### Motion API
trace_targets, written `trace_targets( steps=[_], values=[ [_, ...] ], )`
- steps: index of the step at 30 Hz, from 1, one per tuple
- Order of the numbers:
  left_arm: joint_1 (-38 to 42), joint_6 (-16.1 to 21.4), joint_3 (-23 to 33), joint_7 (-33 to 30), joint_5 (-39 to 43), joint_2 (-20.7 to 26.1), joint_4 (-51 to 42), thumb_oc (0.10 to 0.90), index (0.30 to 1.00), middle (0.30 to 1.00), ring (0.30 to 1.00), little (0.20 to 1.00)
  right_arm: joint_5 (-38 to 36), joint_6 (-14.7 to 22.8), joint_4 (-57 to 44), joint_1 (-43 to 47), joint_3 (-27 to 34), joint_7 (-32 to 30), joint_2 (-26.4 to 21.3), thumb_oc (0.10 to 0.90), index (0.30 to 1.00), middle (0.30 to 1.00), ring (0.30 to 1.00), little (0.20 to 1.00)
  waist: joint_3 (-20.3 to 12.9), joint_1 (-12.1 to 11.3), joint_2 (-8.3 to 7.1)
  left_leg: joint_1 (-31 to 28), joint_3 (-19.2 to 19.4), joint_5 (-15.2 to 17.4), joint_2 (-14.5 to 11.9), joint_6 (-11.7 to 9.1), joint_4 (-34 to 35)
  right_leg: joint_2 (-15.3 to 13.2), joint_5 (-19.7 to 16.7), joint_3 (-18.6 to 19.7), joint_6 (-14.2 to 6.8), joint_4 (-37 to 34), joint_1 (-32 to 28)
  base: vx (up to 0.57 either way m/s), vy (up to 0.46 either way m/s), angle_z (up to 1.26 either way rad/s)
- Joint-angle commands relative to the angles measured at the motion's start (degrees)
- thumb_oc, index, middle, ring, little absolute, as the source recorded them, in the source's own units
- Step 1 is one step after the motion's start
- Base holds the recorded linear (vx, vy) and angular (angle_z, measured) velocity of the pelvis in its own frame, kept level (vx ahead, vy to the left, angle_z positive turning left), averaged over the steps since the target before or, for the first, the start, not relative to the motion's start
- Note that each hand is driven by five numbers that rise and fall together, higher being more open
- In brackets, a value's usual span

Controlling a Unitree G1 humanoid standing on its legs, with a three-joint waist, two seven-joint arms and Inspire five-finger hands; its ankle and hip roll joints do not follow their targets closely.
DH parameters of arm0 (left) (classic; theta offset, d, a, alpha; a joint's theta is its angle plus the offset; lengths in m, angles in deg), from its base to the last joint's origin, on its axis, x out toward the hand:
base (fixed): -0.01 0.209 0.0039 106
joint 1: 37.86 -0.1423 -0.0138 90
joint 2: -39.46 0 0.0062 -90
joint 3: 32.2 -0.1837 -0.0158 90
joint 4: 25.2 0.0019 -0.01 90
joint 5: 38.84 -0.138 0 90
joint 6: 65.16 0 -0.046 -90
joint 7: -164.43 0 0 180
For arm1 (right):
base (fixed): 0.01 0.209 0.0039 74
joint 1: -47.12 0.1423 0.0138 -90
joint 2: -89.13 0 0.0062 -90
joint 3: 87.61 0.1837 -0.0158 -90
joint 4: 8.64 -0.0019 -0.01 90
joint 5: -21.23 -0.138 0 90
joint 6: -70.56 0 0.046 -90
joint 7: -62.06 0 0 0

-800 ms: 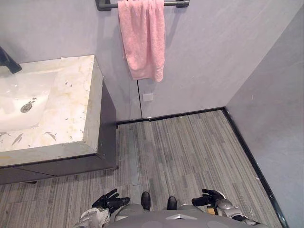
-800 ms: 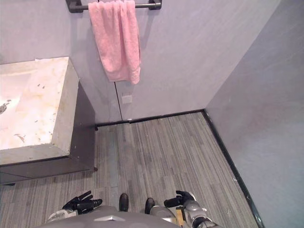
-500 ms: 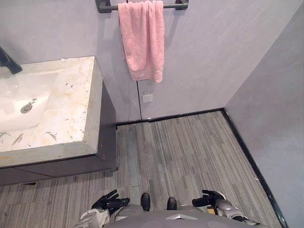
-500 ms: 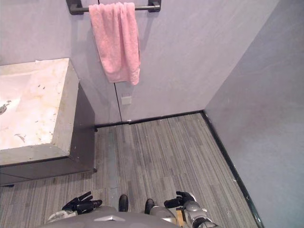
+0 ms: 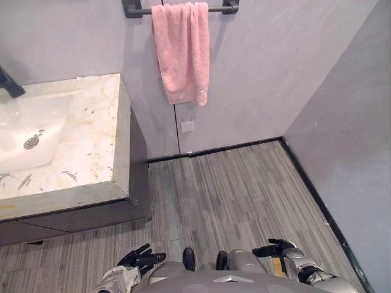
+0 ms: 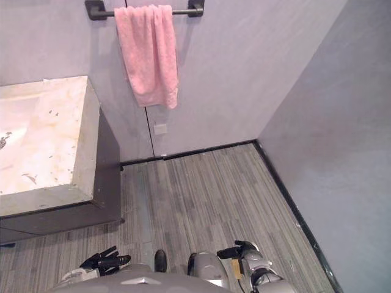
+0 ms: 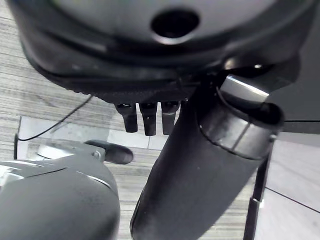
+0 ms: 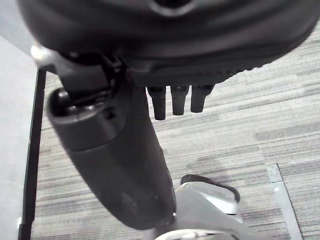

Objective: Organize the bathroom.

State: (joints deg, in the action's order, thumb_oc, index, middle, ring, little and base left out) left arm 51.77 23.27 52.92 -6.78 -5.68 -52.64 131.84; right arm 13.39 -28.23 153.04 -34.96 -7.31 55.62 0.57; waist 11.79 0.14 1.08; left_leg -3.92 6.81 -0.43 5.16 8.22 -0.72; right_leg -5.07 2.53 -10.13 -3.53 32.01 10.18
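A pink towel (image 5: 181,50) hangs folded over a dark rail (image 5: 137,9) high on the far wall. To its left stands a marbled washbasin counter (image 5: 91,140) with a white sink bowl (image 5: 18,131) and a dark tap (image 5: 9,82). My left hand (image 5: 139,259) hangs low at my left side, fingers straight and holding nothing. My right hand (image 5: 278,248) hangs low at my right side, fingers relaxed and empty. Both hands are far below the towel and the counter.
A dark cabinet (image 5: 139,165) carries the counter. Grey striped floor (image 5: 238,195) stretches between the cabinet and the grey side wall (image 5: 354,134) on the right. A small white socket plate (image 5: 187,126) sits on the far wall below the towel.
The whole picture has shifted a little, so the camera moved. My right hand has drifted slightly to the right; the left hand stays low. The towel has not moved.
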Motion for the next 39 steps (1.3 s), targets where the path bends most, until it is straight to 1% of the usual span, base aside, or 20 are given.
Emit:
trace_targets(
  steps=[1,2,4,5,6,8,9,11,12,13,14,15,17,20,24,26,32,35,37,39],
  values=[
    [-0.7,0.0,-1.1,-1.2,-0.6,-0.7,-1.1,0.800,0.900,0.900,0.900,0.900,-3.3,-1.8,2.7,-5.7,-1.1,0.7,-1.1,0.800,0.900,0.900,0.900,0.900,2.7,3.3,4.65,1.6,0.1,10.2,-0.2,-3.2,-8.8,-5.5,-5.7,2.6,-2.4,1.6,7.1,0.27,-0.150,-0.16],
    [-0.4,0.0,-1.6,-1.2,-0.9,-0.7,-1.1,0.800,0.900,0.900,0.900,0.900,-3.6,-1.9,3.0,-6.5,-0.7,1.0,-1.0,0.800,0.900,0.900,0.900,0.900,3.3,4.2,3.83,1.2,-1.2,12.1,0.8,-3.8,-10.8,-7.2,-7.7,3.5,-3.1,-12.1,5.1,0.34,-0.223,-0.06],
    [-0.2,0.6,-2.1,-1.2,0.2,-0.7,-1.4,0.800,0.900,0.900,0.900,0.900,-3.2,-2.5,3.3,-7.0,-0.3,1.4,-0.9,0.800,0.900,0.900,0.900,0.900,3.7,4.8,2.74,1.7,-2.4,14.9,1.8,-4.4,-13.1,-10.3,-11.5,5.9,-5.2,-24.9,4.0,0.29,-0.245,0.50],
    [-0.3,1.1,-2.0,-0.9,1.4,-0.6,-1.5,0.800,0.900,0.900,0.900,0.900,-2.2,-3.0,3.4,-7.3,0.1,2.3,-0.8,0.800,0.900,0.900,0.900,0.900,4.3,5.1,2.48,1.5,-2.8,16.9,1.7,-5.1,-14.5,-12.3,-14.1,7.2,-6.2,-32.2,3.3,0.41,-0.354,0.70],
    [-0.8,1.5,-1.1,-0.8,2.7,-0.3,-2.2,0.800,0.900,0.900,0.900,0.900,-0.6,-3.8,3.6,-7.9,0.4,3.9,-0.4,0.800,0.900,0.900,0.900,0.900,5.3,5.1,2.41,1.0,-2.4,19.0,0.6,-5.6,-16.8,-14.3,-15.7,7.3,-6.9,-35.6,3.0,0.37,-0.320,0.48],
    [-1.6,1.3,-0.3,-0.4,1.8,-0.1,-2.6,0.800,0.900,0.900,0.900,0.900,-0.9,-4.0,3.9,-8.7,0.5,4.3,0.4,0.800,0.900,0.900,0.900,0.900,6.1,5.0,2.11,1.0,-2.4,20.7,-0.5,-5.7,-19.6,-15.0,-15.4,8.0,-6.8,-33.5,3.2,0.33,-0.330,0.60],
    [-1.9,1.0,-0.3,-0.9,1.5,0.0,-2.8,0.800,0.900,0.900,0.900,0.900,-1.4,-3.8,4.2,-8.9,0.6,4.2,0.8,0.800,0.900,0.900,0.900,0.900,6.2,5.1,1.87,1.5,-2.4,21.2,-1.2,-5.8,-21.2,-15.1,-14.1,8.4,-6.9,-32.5,2.8,0.36,-0.406,0.40],
    [-2.3,0.0,0.2,-1.3,1.7,-0.5,-2.7,0.800,0.900,0.900,0.900,0.900,-1.5,-3.2,5.1,-8.8,-0.1,4.1,1.5,0.800,0.900,0.900,0.900,0.900,5.6,5.4,1.78,1.5,-2.9,21.5,-3.1,-6.5,-22.8,-14.0,-12.7,10.5,-6.9,-26.0,3.1,0.29,-0.328,0.22],
    [-2.3,0.0,0.2,-1.3,1.7,-0.5,-2.7,0.800,0.900,0.900,0.900,0.900,-1.5,-3.2,5.1,-8.8,-0.1,4.1,1.5,0.800,0.900,0.900,0.900,0.900,5.6,5.4,1.78,1.5,-2.9,21.5,-3.1,-6.5,-22.8,-14.0,-12.7,10.5,-6.9,-26.0,3.1,0.35,-0.329,0.59],
    [-2.1,-1.3,-0.4,-0.9,1.3,-1.0,-3.2,0.800,0.900,0.900,0.900,0.900,-0.5,-0.8,5.4,-7.9,-1.2,3.9,1.3,0.800,0.900,0.900,0.900,0.900,5.1,5.8,2.12,0.3,-2.1,21.3,-5.5,-7.1,-22.7,-12.7,-11.2,11.0,-7.1,-20.7,5.0,0.35,-0.313,0.34],
    [-1.5,-1.5,-1.0,-1.0,2.0,-1.1,-3.0,0.800,0.900,0.900,0.900,0.900,-1.0,0.1,5.2,-7.1,-1.6,2.7,1.0,0.800,0.900,0.900,0.900,0.900,4.9,6.3,2.38,0.4,-1.2,20.7,-6.5,-6.9,-22.3,-11.5,-9.6,11.6,-7.1,-18.9,5.8,0.35,-0.313,0.21],
    [-1.5,-1.5,-1.0,-1.0,2.0,-1.1,-3.0,0.800,0.900,0.900,0.900,0.900,-1.0,0.1,5.2,-7.1,-1.6,2.7,1.0,0.800,0.900,0.900,0.900,0.900,4.9,6.3,2.38,0.4,-1.2,20.7,-6.5,-6.9,-22.3,-11.5,-9.6,11.6,-7.1,-18.9,5.8,0.17,-0.169,0.03],
    [-0.7,-2.5,-1.2,-0.5,2.4,-1.1,-3.2,0.800,0.900,0.900,0.900,0.900,-2.4,1.3,4.1,-5.4,-1.8,-0.1,0.2,0.800,0.900,0.900,0.900,0.900,4.8,6.6,2.36,1.4,-0.4,18.0,-8.5,-7.1,-23.4,-8.9,-5.7,11.1,-6.2,-15.1,7.4,0.22,-0.280,0.12],
    [-0.6,-2.7,-1.6,-0.7,2.3,-0.8,-2.5,0.800,0.900,0.900,0.900,0.900,-3.5,4.2,2.3,-4.1,-0.8,-1.9,-1.2,0.800,0.900,0.900,0.900,0.900,4.0,6.7,2.14,0.1,-0.2,14.5,-9.4,-7.7,-22.8,-7.0,-4.4,9.0,-4.8,-14.7,7.5,0.27,-0.312,0.12],
    [-1.5,-2.4,-1.3,-1.6,0.7,0.1,-1.0,0.800,0.900,0.900,0.900,0.900,-4.3,5.0,-0.1,-2.9,-0.5,-2.7,-2.2,0.800,0.900,0.900,0.900,0.900,2.5,6.6,1.44,-1.0,-0.8,9.1,-10.3,-8.9,-21.8,-4.0,-2.4,6.4,-2.7,-16.2,6.0,0.19,-0.269,0.03],
    [-1.3,-1.8,-1.5,-1.6,0.2,0.4,-0.6,0.800,0.900,0.900,0.900,0.900,-4.6,4.1,-0.7,-2.6,-0.4,-2.9,-2.5,0.800,0.900,0.900,0.900,0.900,1.8,6.7,1.51,-1.4,-0.9,5.3,-11.2,-10.0,-21.7,-1.8,-1.5,4.5,-1.1,-18.5,4.3,0.17,-0.336,0.18],
    [0.1,-0.9,-1.8,-1.2,-0.2,0.4,-1.3,0.800,0.900,0.900,0.900,0.900,-4.6,2.1,0.3,-3.9,-0.3,-3.0,-2.2,0.800,0.900,0.900,0.900,0.900,0.7,7.2,1.84,-0.1,0.3,-0.2,-13.3,-11.5,-24.0,0.7,-0.5,2.6,1.5,-22.5,1.0,0.08,-0.249,0.20],
    [0.7,-0.7,-2.0,-0.9,-1.7,0.3,-2.3,0.800,0.900,0.900,0.900,0.900,-4.9,0.8,1.3,-5.4,-0.1,-2.8,-2.0,0.800,0.900,0.900,0.900,0.900,-0.5,7.8,1.77,-0.2,2.3,-4.1,-15.0,-12.7,-27.4,2.1,-0.4,1.6,3.1,-25.3,-1.3,0.08,-0.211,0.19],
    [1.4,-1.0,-2.0,-1.2,-1.9,0.3,-3.1,0.800,0.900,0.900,0.900,0.900,-5.1,0.4,1.6,-6.0,0.2,-2.9,-2.2,0.800,0.900,0.900,0.900,0.900,-0.8,8.2,1.71,1.1,4.0,-4.5,-15.5,-12.9,-30.1,2.5,-0.2,0.5,3.9,-26.6,-2.6,0.05,-0.165,0.46],
    [1.8,-1.1,-2.1,-1.5,-2.7,0.5,-3.8,0.800,0.900,0.900,0.900,0.900,-6.2,0.1,1.9,-6.4,0.4,-2.7,-2.5,0.800,0.900,0.900,0.900,0.900,-0.3,7.6,1.35,4.2,4.1,-0.6,-13.0,-11.3,-28.7,2.4,-0.6,-0.1,3.5,-28.3,-4.6,0.03,-0.140,0.53]
  ],
)
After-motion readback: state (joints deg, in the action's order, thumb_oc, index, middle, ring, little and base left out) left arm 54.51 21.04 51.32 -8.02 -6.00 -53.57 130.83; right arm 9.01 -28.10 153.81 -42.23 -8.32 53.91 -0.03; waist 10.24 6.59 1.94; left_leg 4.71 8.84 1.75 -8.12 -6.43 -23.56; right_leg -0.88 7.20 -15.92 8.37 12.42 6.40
